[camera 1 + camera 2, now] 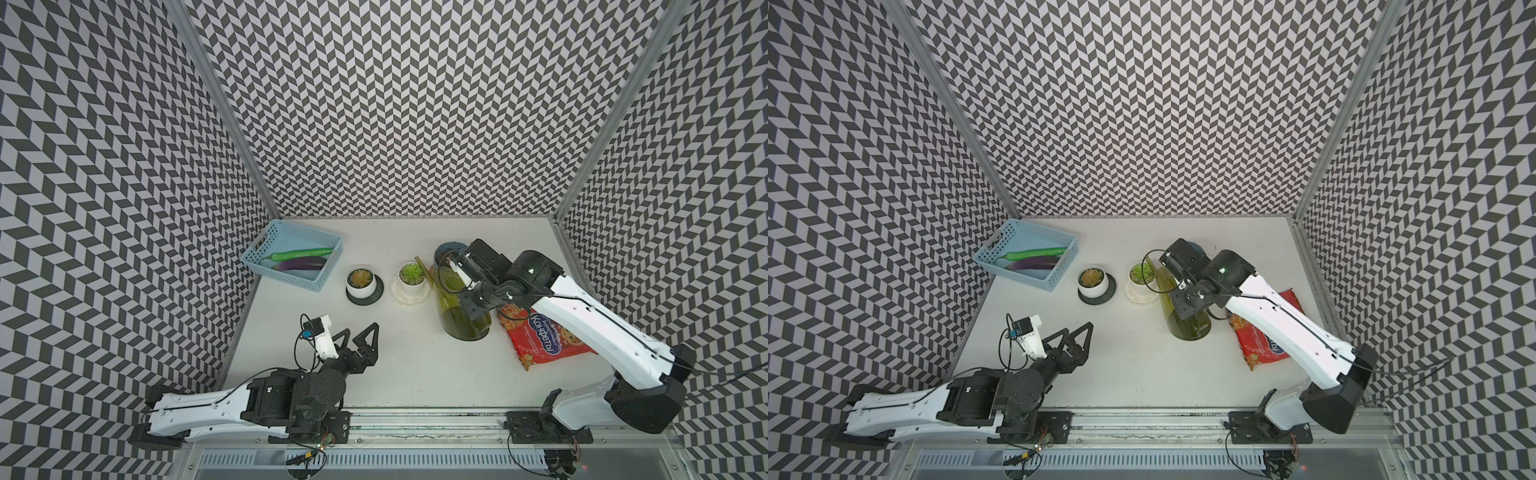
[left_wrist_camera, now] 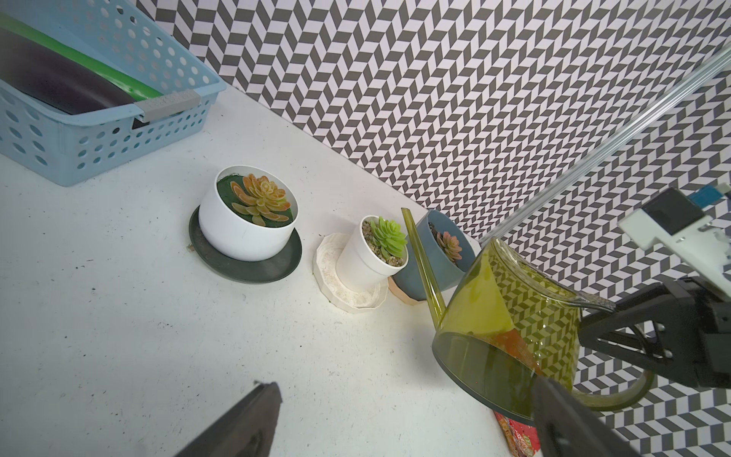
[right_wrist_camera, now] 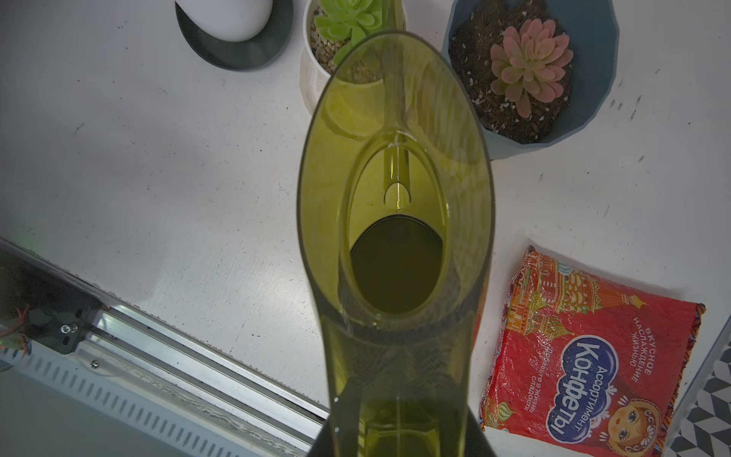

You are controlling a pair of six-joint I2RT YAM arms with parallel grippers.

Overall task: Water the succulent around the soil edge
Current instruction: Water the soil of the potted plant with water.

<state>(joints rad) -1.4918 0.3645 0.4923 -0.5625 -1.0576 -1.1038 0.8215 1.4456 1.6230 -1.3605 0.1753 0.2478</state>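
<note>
White tabletop, chevron walls. The right gripper is clamped on the handle of a green watering can with liquid low inside. Its long spout points away from the arm at the green succulent, which sits in a gravelled white pot between an orange succulent and a pink succulent. The left gripper gapes wide, empty.
</note>
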